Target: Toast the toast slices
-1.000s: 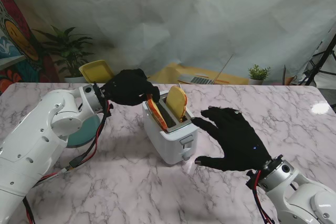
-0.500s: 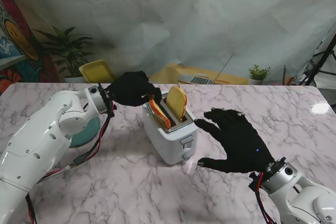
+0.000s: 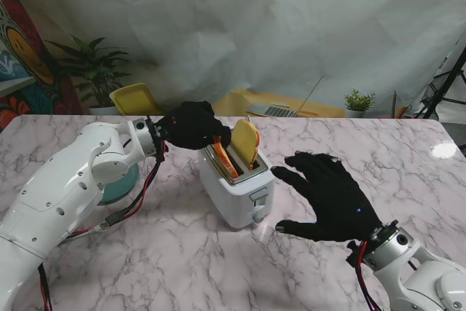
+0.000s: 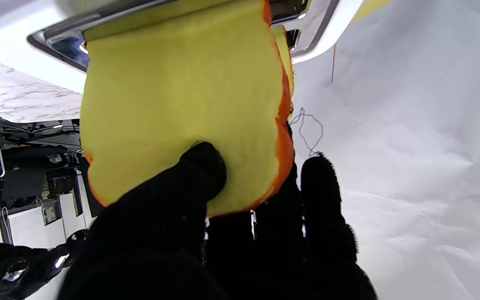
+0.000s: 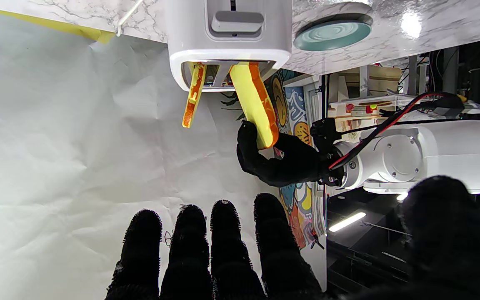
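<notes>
We hold one toast slice with our left hand, the thumb on its yellow face and the other fingers behind the orange crust. The lower edge of this slice is already inside the left slot of the white toaster, and most of the slice stands out of it, leaning a little toward our left. In the left wrist view the slice fills the middle and its far edge meets the metal rim of the slot. The second toast slice stands in the other slot, also only partly in, and nothing touches it. The toaster stands in the middle of the marble desk, with its lever on the side that faces us. Our right hand hovers just to the right of the toaster with spread fingers and holds nothing; it does not touch the toaster. A teal plate lies on the desk on the left, partly hidden under our left arm.
</notes>
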Controlling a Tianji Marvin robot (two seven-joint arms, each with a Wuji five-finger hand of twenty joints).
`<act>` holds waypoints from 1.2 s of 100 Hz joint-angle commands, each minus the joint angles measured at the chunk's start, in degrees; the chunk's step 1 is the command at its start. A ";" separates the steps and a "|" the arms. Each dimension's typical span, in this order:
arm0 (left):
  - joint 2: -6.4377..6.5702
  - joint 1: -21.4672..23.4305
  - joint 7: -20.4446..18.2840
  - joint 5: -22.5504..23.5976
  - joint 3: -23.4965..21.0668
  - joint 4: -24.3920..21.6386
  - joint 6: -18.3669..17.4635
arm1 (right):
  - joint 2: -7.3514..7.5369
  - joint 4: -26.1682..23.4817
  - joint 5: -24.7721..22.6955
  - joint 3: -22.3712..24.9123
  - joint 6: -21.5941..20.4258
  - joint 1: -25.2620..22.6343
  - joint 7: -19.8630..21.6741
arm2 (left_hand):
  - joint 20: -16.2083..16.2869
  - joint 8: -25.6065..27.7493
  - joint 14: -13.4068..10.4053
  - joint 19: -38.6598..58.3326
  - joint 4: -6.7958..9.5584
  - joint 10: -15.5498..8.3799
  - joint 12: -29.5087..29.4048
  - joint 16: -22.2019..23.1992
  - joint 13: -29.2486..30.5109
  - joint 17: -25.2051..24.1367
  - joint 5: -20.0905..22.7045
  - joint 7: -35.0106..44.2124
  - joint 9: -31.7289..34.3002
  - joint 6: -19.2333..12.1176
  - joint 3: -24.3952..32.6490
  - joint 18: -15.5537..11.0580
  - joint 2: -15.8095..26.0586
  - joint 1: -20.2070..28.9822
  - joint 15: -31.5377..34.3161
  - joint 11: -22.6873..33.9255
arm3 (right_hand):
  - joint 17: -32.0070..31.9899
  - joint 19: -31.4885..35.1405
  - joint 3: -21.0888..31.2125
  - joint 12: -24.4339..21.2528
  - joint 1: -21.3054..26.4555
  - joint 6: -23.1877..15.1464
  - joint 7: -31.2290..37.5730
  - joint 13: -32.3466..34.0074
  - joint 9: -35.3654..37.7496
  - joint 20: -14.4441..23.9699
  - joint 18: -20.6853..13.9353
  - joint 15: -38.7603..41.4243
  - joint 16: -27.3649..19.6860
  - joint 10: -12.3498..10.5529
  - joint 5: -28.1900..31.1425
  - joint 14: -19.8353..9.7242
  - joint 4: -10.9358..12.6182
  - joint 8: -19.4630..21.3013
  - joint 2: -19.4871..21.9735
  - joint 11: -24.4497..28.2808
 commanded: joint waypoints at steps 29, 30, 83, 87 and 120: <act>-0.29 -1.31 -1.06 -1.28 3.16 3.32 -0.24 | -0.15 0.20 -0.26 0.64 -0.04 -0.83 -0.49 | 0.26 6.24 -1.09 0.45 2.76 -6.55 1.11 -0.57 0.79 -1.33 6.37 14.68 2.70 -6.00 0.66 -1.04 2.44 5.63 -0.17 1.39 | -0.67 0.08 0.22 0.19 -0.01 1.34 -1.48 -0.28 -1.40 -0.26 0.29 -3.24 -1.58 1.10 -0.05 0.40 0.82 0.35 0.62 -0.18; -0.29 -1.33 -1.11 -1.32 3.24 3.38 -0.24 | -0.15 0.21 -0.26 0.64 -0.05 -0.83 -0.50 | 0.44 6.05 -1.09 0.44 2.81 -6.45 0.97 -0.66 0.76 -1.37 6.41 14.46 2.76 -5.86 0.42 -1.05 2.57 5.64 -0.21 1.19 | -0.67 0.08 0.21 0.19 -0.05 1.34 -1.48 -0.32 -1.40 -0.26 0.29 -3.25 -1.59 1.11 -0.05 0.40 0.81 0.35 0.62 -0.19; 0.18 -2.94 1.25 1.64 7.02 5.75 -0.13 | -0.21 0.24 -0.12 1.03 -0.13 -1.12 -0.68 | 1.49 -7.75 -0.06 -2.15 4.39 -2.18 -4.32 -4.03 -3.15 -4.49 4.12 7.41 -1.11 -0.58 -4.72 -0.28 4.12 7.89 -3.31 -3.46 | -0.58 0.13 0.44 0.18 -0.14 1.38 -1.50 -0.18 -1.37 -0.24 0.30 -3.22 -1.58 1.11 0.01 0.49 0.77 0.45 0.49 -0.22; 0.25 -2.86 1.41 2.01 6.93 5.60 -0.09 | -0.20 0.26 -0.15 1.01 -0.13 -1.11 -0.72 | 1.24 -11.17 -0.02 -2.84 4.19 -1.43 -4.67 -4.44 -4.30 -5.24 2.58 6.70 -2.50 -0.03 -3.59 -0.32 3.33 6.79 -4.48 -4.63 | -0.58 0.13 0.44 0.17 -0.16 1.31 -1.50 -0.20 -1.36 -0.24 0.31 -3.23 -1.58 1.06 0.02 0.51 0.76 0.46 0.43 -0.23; 1.02 -1.09 3.02 5.73 4.81 3.39 0.74 | -0.16 0.33 0.12 0.60 0.01 -0.65 -0.33 | 0.02 -15.04 1.74 -7.64 4.05 4.17 -16.36 -19.35 -21.95 -14.46 -9.18 -11.73 -22.98 11.28 -8.88 0.40 2.60 -1.24 -5.71 -3.85 | -0.59 0.07 0.60 0.17 -0.17 1.37 -1.55 -0.27 -1.46 -0.27 0.28 -3.26 -1.59 1.11 0.01 0.50 0.79 0.50 0.18 -0.26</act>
